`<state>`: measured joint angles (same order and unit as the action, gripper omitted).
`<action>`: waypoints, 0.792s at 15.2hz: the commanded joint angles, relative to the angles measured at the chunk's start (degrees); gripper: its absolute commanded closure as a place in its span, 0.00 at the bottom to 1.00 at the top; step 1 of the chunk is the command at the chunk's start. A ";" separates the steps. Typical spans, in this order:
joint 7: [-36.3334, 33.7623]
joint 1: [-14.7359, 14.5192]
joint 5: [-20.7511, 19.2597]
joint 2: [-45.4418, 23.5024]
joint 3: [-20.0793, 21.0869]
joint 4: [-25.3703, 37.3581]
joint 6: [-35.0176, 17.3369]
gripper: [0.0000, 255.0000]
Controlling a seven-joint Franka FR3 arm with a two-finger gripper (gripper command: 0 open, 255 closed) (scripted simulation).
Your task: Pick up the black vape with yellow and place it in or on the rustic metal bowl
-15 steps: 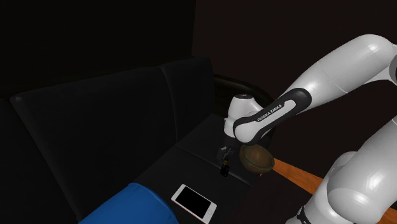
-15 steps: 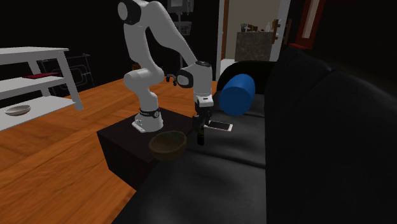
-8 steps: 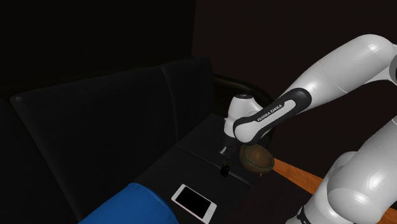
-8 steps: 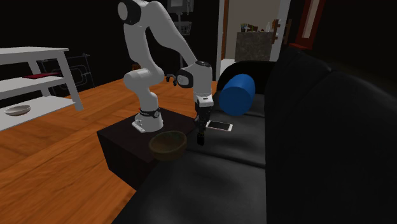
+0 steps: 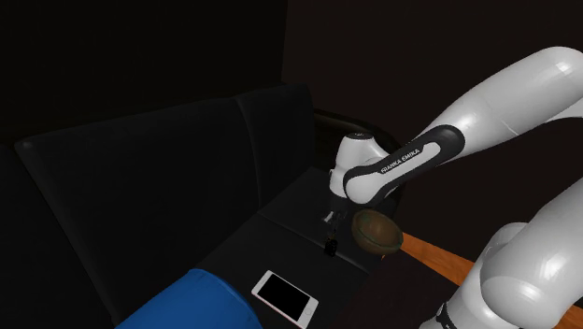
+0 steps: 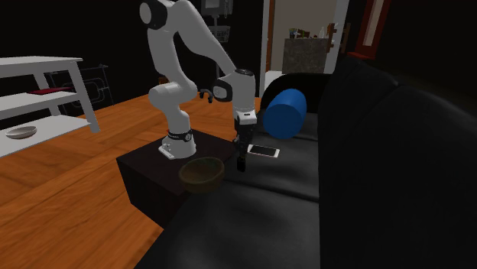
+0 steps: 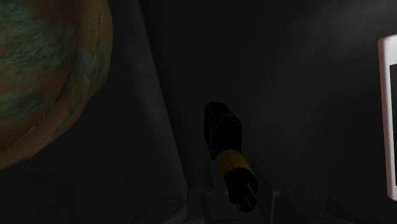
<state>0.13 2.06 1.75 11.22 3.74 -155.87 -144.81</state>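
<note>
The black vape with a yellow band is clasped at its near end between my gripper's dim fingers. It hangs just over the dark sofa seat. In the shoulder view the gripper points down with the vape at its tip, right beside the bowl. The second exterior view has the gripper upright above the seat edge. The rustic bowl, brown with green patina, sits at the seat's edge close to the vape.
A white-framed phone lies on the seat beyond the gripper. A blue cylinder cushion lies past it. The sofa back rises behind. My stand is a dark box on a wooden floor.
The fingers closed on the vape within the last second. Since then the arm has risen slightly, and the hand sits a little higher over the seat.
</note>
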 commanded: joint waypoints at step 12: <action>0.24 -0.12 0.24 9.14 -0.31 3.50 12.67 1.00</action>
<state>0.22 1.87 2.03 19.61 3.57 -152.68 -133.23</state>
